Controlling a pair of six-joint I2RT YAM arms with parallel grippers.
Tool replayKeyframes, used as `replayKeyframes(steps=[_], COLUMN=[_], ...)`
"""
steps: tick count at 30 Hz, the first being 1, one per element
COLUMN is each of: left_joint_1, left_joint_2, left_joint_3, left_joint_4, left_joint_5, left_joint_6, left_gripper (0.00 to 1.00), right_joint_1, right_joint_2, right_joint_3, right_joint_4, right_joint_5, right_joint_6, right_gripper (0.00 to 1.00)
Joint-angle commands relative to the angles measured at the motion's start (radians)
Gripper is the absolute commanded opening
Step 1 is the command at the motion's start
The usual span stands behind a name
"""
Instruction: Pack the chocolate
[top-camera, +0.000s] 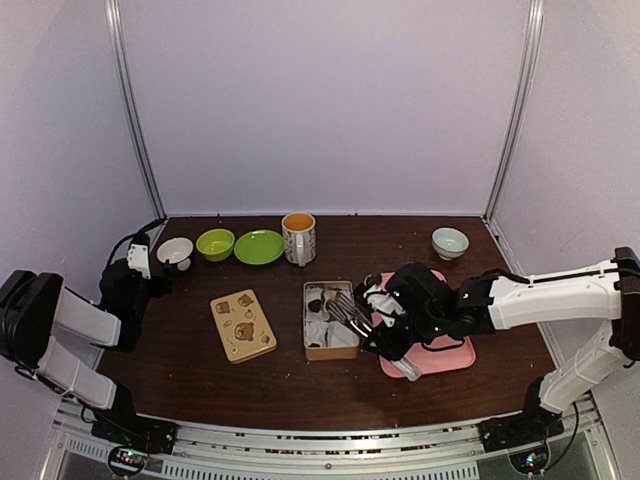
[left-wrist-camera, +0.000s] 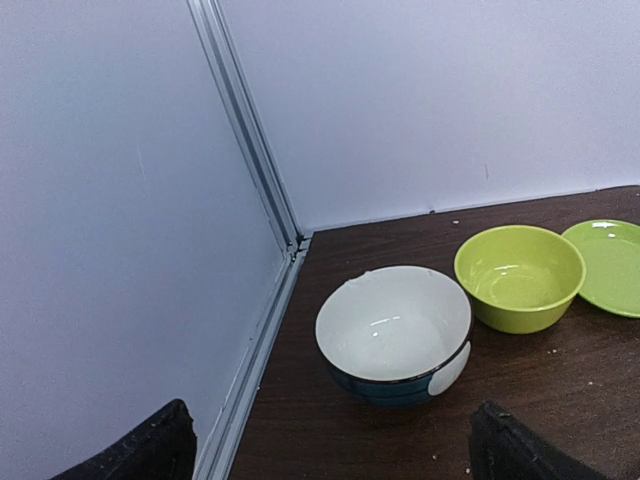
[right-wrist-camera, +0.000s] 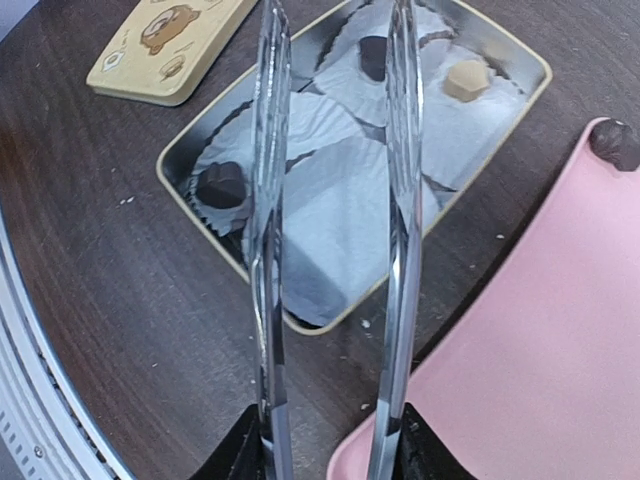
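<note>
My right gripper (top-camera: 377, 321) (right-wrist-camera: 330, 455) is shut on the handle end of the metal tongs (right-wrist-camera: 268, 200), whose two arms stand apart and empty above the open tin (right-wrist-camera: 540, 72). The tin (top-camera: 309, 347) is lined with white paper cups. It holds a dark chocolate (right-wrist-camera: 222, 186) at its left, another dark one (right-wrist-camera: 373, 56) farther in, and a light brown one (right-wrist-camera: 466, 79). One more dark chocolate (right-wrist-camera: 612, 143) lies on the corner of the pink tray (right-wrist-camera: 540, 330). My left gripper (top-camera: 150, 263) (left-wrist-camera: 330, 462) is open and empty at the far left.
The bear-printed tin lid (top-camera: 243, 325) lies left of the tin. A white bowl (left-wrist-camera: 392, 325), a green bowl (left-wrist-camera: 518, 275) and a green plate (left-wrist-camera: 608, 265) stand along the back left. A mug (top-camera: 299, 238) and a pale bowl (top-camera: 449, 241) stand farther right.
</note>
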Motion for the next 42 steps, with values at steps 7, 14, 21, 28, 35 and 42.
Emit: replayKeyframes(steps=[7, 14, 21, 28, 35, 42], left_joint_1=[0.008, 0.008, 0.008, 0.008, 0.009, 0.009], left_joint_2=[0.007, 0.006, 0.006, 0.007, 0.006, 0.006], left_joint_3=[0.015, 0.015, 0.016, 0.015, 0.016, 0.015], left_joint_4=[0.052, 0.052, 0.052, 0.052, 0.052, 0.052], left_joint_5=[0.011, 0.011, 0.013, 0.012, 0.013, 0.012], left_joint_6=[-0.004, -0.005, -0.005, -0.005, -0.005, -0.004], left_gripper=[0.98, 0.98, 0.98, 0.98, 0.98, 0.98], right_joint_1=[-0.144, -0.207, -0.251, -0.281, -0.284, -0.287], right_joint_2=[-0.052, 0.028, 0.077, 0.115, 0.181, 0.237], right_joint_3=[-0.063, -0.018, 0.013, 0.033, 0.084, 0.134], right_joint_4=[0.049, 0.004, 0.021, 0.053, 0.05, 0.031], right_joint_5=[0.14, 0.167, 0.153, 0.133, 0.135, 0.151], right_joint_6=[0.157, 0.221, 0.266, 0.308, 0.337, 0.363], right_gripper=[0.41, 0.41, 0.41, 0.4, 0.4, 0.4])
